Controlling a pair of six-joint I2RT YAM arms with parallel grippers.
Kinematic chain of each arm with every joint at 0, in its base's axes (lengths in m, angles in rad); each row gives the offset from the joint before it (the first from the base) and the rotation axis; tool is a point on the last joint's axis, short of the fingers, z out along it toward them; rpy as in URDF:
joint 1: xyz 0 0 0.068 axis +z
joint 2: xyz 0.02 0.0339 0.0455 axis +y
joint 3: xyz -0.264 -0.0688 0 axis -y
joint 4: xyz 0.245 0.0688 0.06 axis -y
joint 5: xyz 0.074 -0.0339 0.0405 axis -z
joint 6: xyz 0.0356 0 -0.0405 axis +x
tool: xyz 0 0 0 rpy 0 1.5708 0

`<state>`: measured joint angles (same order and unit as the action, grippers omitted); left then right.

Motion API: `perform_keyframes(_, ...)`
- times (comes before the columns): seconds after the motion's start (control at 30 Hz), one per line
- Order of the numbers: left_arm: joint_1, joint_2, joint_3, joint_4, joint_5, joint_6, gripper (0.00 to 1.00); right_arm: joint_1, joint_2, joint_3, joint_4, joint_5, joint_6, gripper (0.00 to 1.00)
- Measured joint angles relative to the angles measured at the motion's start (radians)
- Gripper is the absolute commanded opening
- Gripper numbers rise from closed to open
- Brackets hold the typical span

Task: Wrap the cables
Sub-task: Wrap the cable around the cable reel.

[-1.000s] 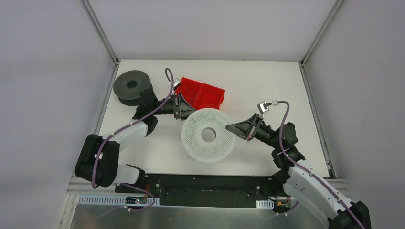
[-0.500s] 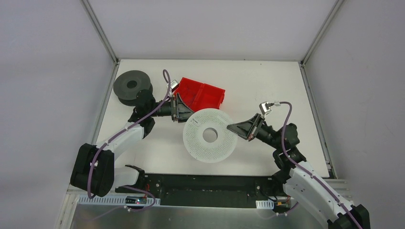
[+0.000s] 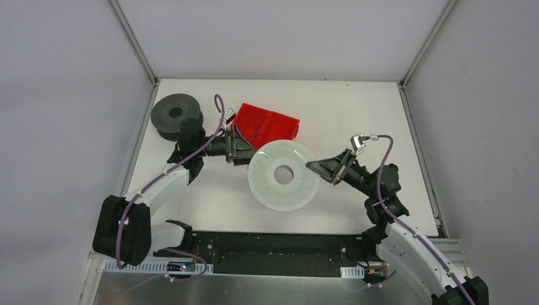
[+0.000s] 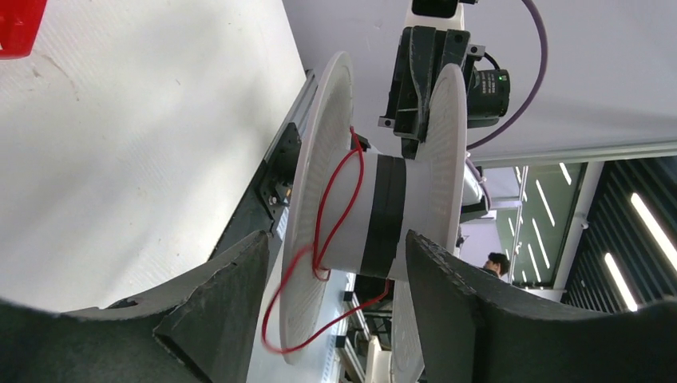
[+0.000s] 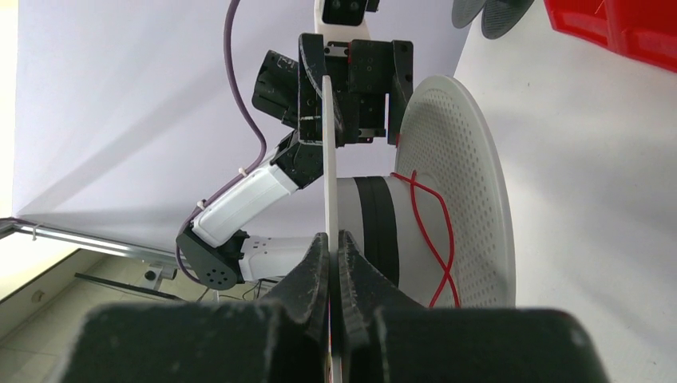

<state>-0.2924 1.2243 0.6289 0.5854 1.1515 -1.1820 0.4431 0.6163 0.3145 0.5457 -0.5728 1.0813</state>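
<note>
A white spool (image 3: 279,194) with perforated flanges is held flat well above the table between the two arms. My right gripper (image 3: 313,166) is shut on the rim of one thin flange (image 5: 327,159), its fingertips (image 5: 333,237) pinched flat on it. A thin red cable (image 4: 265,319) loops loosely round the spool's white hub, beside a black band, and one slack loop hangs below the flange. The cable (image 5: 445,274) crosses itself against the other flange. My left gripper (image 4: 337,237) stands open facing the spool's opposite edge, holding nothing. From above, the left gripper (image 3: 246,151) sits close to the rim.
A red bin (image 3: 270,124) lies just behind the left gripper. A dark grey spool (image 3: 175,113) rests at the back left, near the table's left edge. Enclosure walls and frame rails border the table on three sides.
The left gripper's jaws have spread apart. The right gripper and the white spool have shifted slightly right and away from the arm bases.
</note>
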Motion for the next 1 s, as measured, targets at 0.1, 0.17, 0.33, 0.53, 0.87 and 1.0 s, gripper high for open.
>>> perform_keyframes(0.1,0.007,-0.008,0.010,-0.053,0.001,0.037,0.63,-0.018,0.000,0.000,0.000,0.000,0.007,0.00)
perform_keyframes(0.17,0.013,-0.015,0.024,-0.103,0.003,0.070,0.63,-0.031,0.000,0.000,0.000,0.000,0.011,0.00)
perform_keyframes(0.33,0.052,-0.027,0.040,-0.171,0.023,0.115,0.63,-0.054,0.006,0.003,-0.001,-0.001,0.017,0.00)
perform_keyframes(0.53,0.090,-0.045,0.079,-0.294,0.018,0.194,0.62,-0.077,0.018,0.005,-0.005,0.000,0.019,0.00)
perform_keyframes(0.87,0.083,-0.252,0.035,-0.640,-0.330,0.359,0.52,-0.095,0.043,0.031,-0.156,0.043,0.001,0.00)
perform_keyframes(1.0,0.005,-0.358,-0.074,-0.711,-0.485,0.360,0.50,-0.098,0.041,0.081,-0.257,0.091,-0.035,0.00)
